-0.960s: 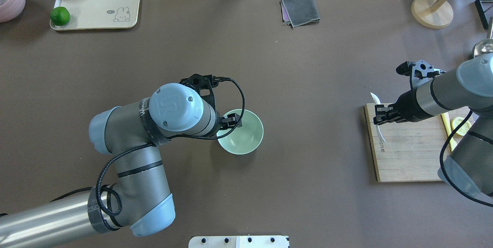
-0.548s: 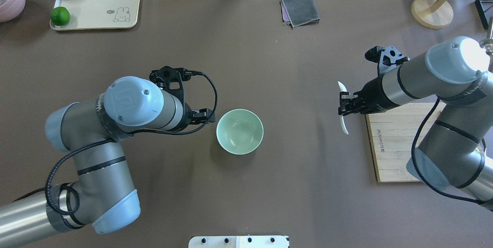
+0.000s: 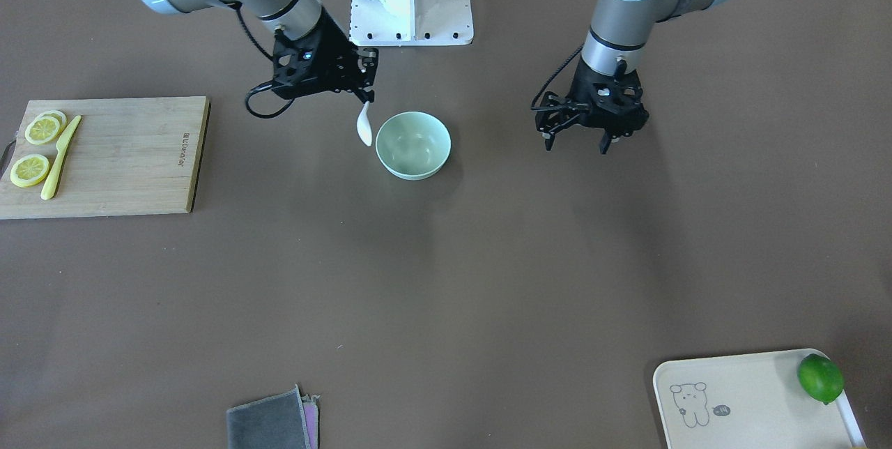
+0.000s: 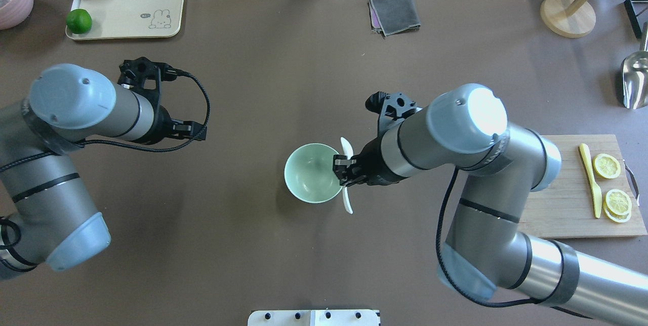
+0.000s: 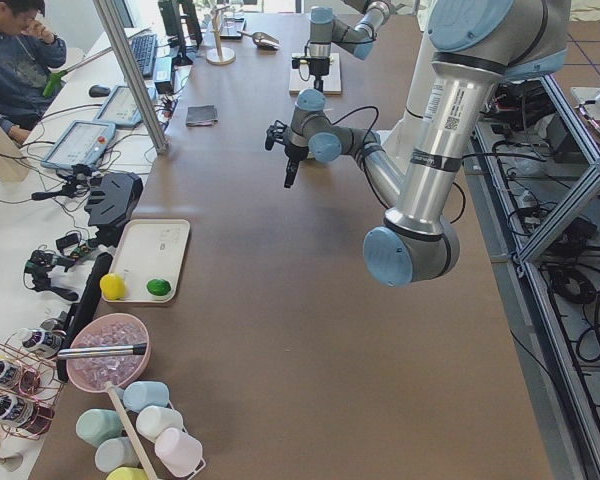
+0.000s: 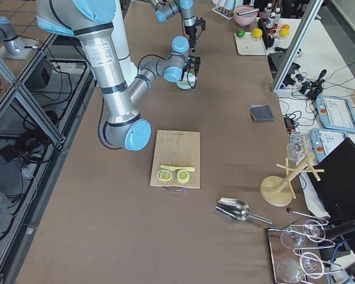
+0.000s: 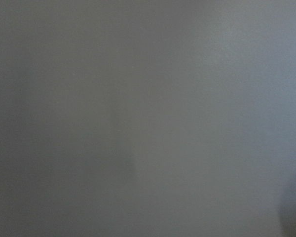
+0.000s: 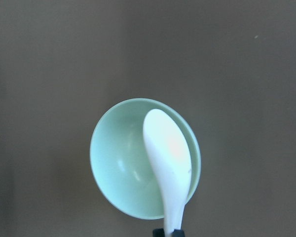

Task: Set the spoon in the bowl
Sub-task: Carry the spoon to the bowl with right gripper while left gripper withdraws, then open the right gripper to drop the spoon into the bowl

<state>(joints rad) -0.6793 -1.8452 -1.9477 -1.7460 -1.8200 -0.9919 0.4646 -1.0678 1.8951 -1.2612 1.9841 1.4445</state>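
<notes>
The pale mint-green bowl point(image 4: 311, 176) stands upright mid-table; it also shows in the front view point(image 3: 413, 145) and the right wrist view point(image 8: 118, 163). My right gripper point(image 4: 343, 170) is shut on the handle of the off-white spoon point(image 4: 346, 147) and holds it in the air at the bowl's right rim. In the right wrist view the scoop of the spoon point(image 8: 168, 153) overlaps the bowl's right side. In the front view the spoon point(image 3: 364, 128) hangs from the right gripper point(image 3: 362, 92) beside the bowl. My left gripper point(image 3: 576, 142) is open, empty, well to the bowl's left point(image 4: 192, 131).
A wooden cutting board point(image 4: 557, 189) with lemon slices and a yellow knife point(image 4: 591, 180) lies at the right. A tray point(image 4: 131, 7) with a lemon and a lime is far left, a grey cloth point(image 4: 395, 12) far centre, a metal scoop point(image 4: 635, 80) far right.
My right arm has carried the spoon from the cutting board leftward to the bowl's right rim. My left arm has drawn back from the bowl to the left.
</notes>
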